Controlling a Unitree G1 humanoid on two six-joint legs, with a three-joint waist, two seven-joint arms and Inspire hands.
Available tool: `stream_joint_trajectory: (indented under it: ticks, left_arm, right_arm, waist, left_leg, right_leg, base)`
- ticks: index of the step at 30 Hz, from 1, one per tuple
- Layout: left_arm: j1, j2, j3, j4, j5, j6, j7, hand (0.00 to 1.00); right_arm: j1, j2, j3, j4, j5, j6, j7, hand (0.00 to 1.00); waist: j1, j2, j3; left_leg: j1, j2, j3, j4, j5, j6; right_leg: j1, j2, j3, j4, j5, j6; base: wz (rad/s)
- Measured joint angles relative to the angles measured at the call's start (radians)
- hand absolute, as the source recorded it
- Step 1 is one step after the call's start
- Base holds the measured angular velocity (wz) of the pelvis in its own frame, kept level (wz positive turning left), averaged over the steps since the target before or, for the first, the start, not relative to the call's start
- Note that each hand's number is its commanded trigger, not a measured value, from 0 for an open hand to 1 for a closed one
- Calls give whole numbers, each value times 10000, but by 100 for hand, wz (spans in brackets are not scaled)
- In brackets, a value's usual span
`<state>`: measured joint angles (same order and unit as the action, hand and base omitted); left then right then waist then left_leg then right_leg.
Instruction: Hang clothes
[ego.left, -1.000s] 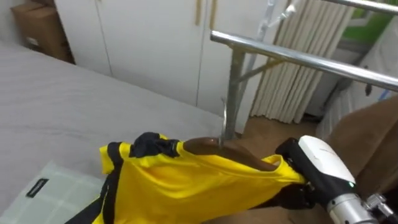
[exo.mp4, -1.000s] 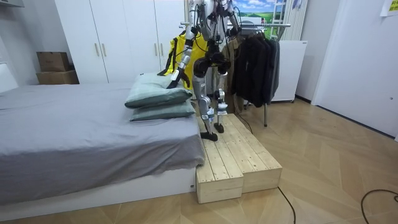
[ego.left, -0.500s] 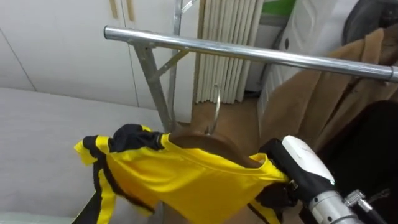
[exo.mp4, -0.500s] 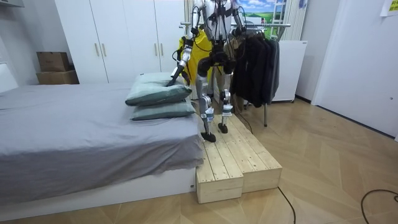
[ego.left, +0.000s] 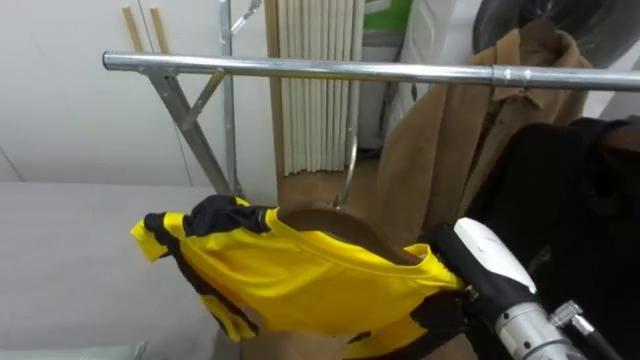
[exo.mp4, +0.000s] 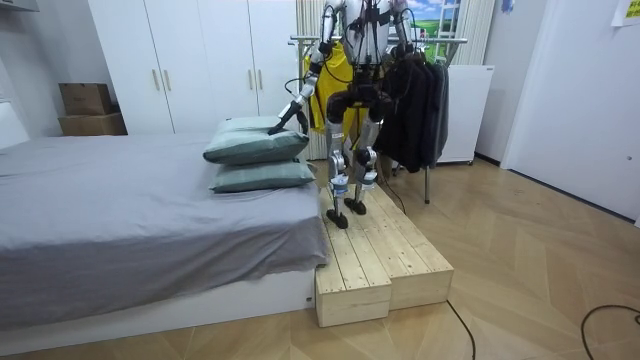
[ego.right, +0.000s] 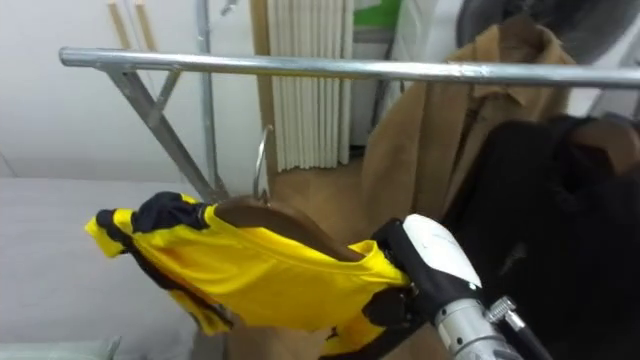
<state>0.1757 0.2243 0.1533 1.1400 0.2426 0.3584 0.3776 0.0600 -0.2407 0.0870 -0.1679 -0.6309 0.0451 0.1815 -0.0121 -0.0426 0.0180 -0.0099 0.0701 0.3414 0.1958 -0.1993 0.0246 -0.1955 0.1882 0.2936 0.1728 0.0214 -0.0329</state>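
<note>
- Bedroom with white wardrobes (exo.mp4: 190, 60): the robot is standing on the wooden platform (exo.mp4: 385, 255) at the bed's (exo.mp4: 120, 200) far corner, facing the clothes rack.
- Rail (ego.left: 380, 71): now running level across the whole eye view. A second ago it was crossing only the upper right corner on a slant. This is the head turning from bed to rack, not the rack moving.
- Tan coat (ego.left: 440, 160) and black garments (ego.left: 570, 200): now hanging in view toward the rail's right end. A second ago they were barely showing.
- Room view: the robot is standing squarer to the rack and nearer to it than a second ago, when it was bending by the pillows (exo.mp4: 255, 150).
- Yellow jersey (ego.left: 310, 285): draping over a wooden hanger (ego.left: 340, 225), carried below the rail's middle, left of the coat.
- Hook (ego.left: 350, 170): standing upright under the rail and apart from it, not yet over it.
- Right hand (ego.left: 487, 262): clasping the jersey's shoulder end, dark fingers curling beneath the cloth; its hold is looking unchanged.
- Left hand (exo.mp4: 276, 126): trailing out toward the pillows at the room view's left; too small to tell how its fingers are set.
- Judgement: carrying is nearly finished, and lifting the hook over the bare stretch of rail is remaining.
</note>
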Motion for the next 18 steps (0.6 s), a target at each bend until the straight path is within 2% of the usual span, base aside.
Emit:
stream_joint_trajectory:
  ticks: [1, 2, 3, 4, 5, 6, 8, 9, 12, 16, 18]
  left_arm:
    - [-9, -36, -1, -1, 2, -2, 44, 0]
    - [-3, -91, -21, -1, 2, -7, 110, 0]
    - [3, -75, -22, -3, 2, -9, 127, 0]
    - [0, -51, -22, -13, 1, -19, 132, 0]
    - [3, -132, -8, -16, 1, -23, 134, 0]
    - [14, -176, 52, -15, 3, -22, 123, 0]
    - [15, -116, 426, -15, 5, -22, 125, 0]
    - [17, -105, 541, -15, 5, -23, 126, 0]
    - [40, -105, 588, -15, 5, -75, 126, 0]
    - [154, -121, 587, -1, 4, -166, 120, 0]
    - [238, -120, 581, 216, 4, -418, 120, 0]
  right_arm:
    - [2, 6, -5, 4, -11, 10, -32, 100]
    - [77, -52, -22, 5, -23, 15, -86, 100]
    - [132, -88, -34, 41, -38, 14, -188, 100]
    - [84, -87, -27, 41, -37, 8, -210, 100]
    - [-50, -120, -4, 32, -30, 9, -248, 100]
    - [-112, -128, -10, -27, 10, 11, -286, 100]
    - [-58, -124, -74, -31, 58, 16, -331, 100]
    - [-50, -146, -207, -34, 35, 25, -331, 100]
    - [-56, -236, -447, -52, 4, 29, -331, 100]
    - [-119, -441, -526, -112, -24, 25, -329, 100]
    - [-161, -449, -684, -119, -41, 32, -329, 100]
  waist:
    - [110, 78, 2]
    - [116, 73, -20]
    - [100, -89, -156]
    - [123, -197, -183]
    - [199, -215, -137]
    - [236, -19, -166]
    - [151, -13, -173]
    - [153, -24, -171]
    - [182, -23, -170]
    - [218, -48, -161]
    - [247, -57, -146]
  left_leg:
    - [51, 241, 520, 20, 55, -234]
    - [257, 316, 1031, 28, 35, -312]
    - [457, 215, 1317, 201, -2, -473]
    - [458, 131, 1322, 378, -34, -481]
    - [431, 20, 1190, 519, -63, -495]
    - [354, 22, 596, 489, -57, -496]
    - [336, -10, -51, 361, -43, -513]
    - [343, -10, -150, 329, -27, -535]
    - [333, -35, -146, 172, -10, -542]
    - [408, -88, -128, 55, -11, -539]
    - [504, -107, -124, -32, -13, -534]
  right_leg:
    - [-188, -159, -687, 517, -339, -179]
    - [-350, -941, -2456, 2145, -1057, -211]
    - [-254, -1561, -2865, 2806, -1933, -16]
    - [-217, -1585, -2669, 2776, -2167, -42]
    - [-97, -1461, -2397, 2577, -2228, -219]
    - [141, -1222, -2219, 2003, -1908, -363]
    - [501, -1003, -2108, 1276, -1505, -547]
    - [601, -956, -2085, 1044, -1356, -599]
    - [608, -946, -2098, 853, -1171, -651]
    - [611, -964, -2104, 847, -1155, -659]
    - [692, -968, -2079, 800, -1166, -642]
  base:
    - [-25]
    - [6]
    - [20]
    - [8]
    - [-24]
    - [-31]
    - [-19]
    - [-8]
    - [0]
    - [0]
    - [-2]
